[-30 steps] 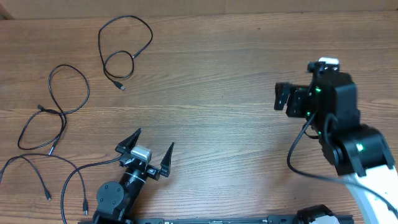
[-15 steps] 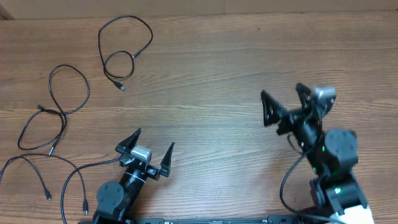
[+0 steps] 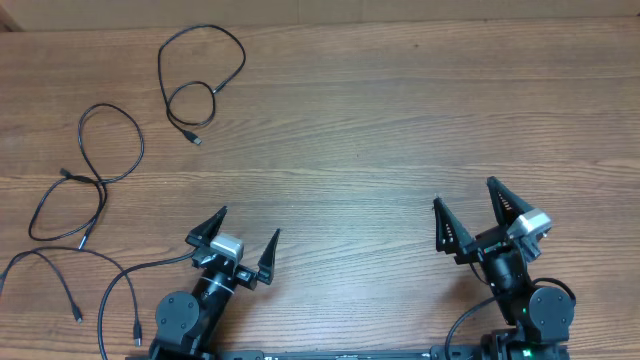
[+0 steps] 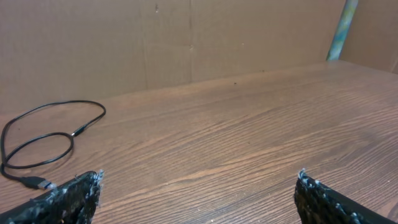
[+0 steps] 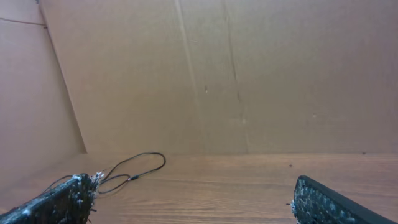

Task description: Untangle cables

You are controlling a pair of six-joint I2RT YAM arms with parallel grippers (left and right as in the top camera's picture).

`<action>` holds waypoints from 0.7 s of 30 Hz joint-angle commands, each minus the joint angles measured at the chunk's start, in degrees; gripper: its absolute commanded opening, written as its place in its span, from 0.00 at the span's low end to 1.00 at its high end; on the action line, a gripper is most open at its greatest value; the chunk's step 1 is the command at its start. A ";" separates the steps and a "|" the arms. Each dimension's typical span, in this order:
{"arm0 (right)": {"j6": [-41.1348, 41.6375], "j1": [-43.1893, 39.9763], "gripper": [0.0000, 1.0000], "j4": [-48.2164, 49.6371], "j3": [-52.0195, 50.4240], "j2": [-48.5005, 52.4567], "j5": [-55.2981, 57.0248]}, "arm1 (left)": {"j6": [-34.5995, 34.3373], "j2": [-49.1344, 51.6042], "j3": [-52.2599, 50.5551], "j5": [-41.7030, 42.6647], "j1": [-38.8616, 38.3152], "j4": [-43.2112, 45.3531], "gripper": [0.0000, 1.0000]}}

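**Cables Spread at the Left, Both Grippers Released**

Three thin black cables (image 3: pixel 141 146) are seen from overhead on the left part of the wooden table (image 3: pixel 350 120). They are laid out as loose loops rather than a knot. The far loop (image 3: pixel 160 72) is set apart from the other two, its small plug pointed toward the near edge. The middle loop (image 3: pixel 32 222) is crossed over itself once. The nearest cord (image 3: pixel 100 253) is run along the near left corner (its plug ends are small but visible). The left gripper (image 3: pixel 250 221) is held spread wide at the near edge, with nothing grasped. The right gripper (image 3: pixel 465 192) is likewise splayed and empty, well apart from the cables. A cardboard wall (image 5: pixel 217 74) is seen behind the table.
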 commanded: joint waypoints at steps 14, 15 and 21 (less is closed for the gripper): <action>-0.07 -6.16 1.00 -17.53 -1.60 -12.90 -3.41 | -0.37 -0.50 -0.20 0.02 0.39 -0.13 1.00; -0.07 -6.40 1.00 -20.57 -1.60 -12.90 -3.23 | -0.37 -0.50 -0.20 0.02 0.39 -0.13 1.00; -0.31 -6.71 1.00 -23.56 -1.57 -12.90 0.00 | -0.37 -0.50 -0.20 0.04 0.39 -0.13 1.00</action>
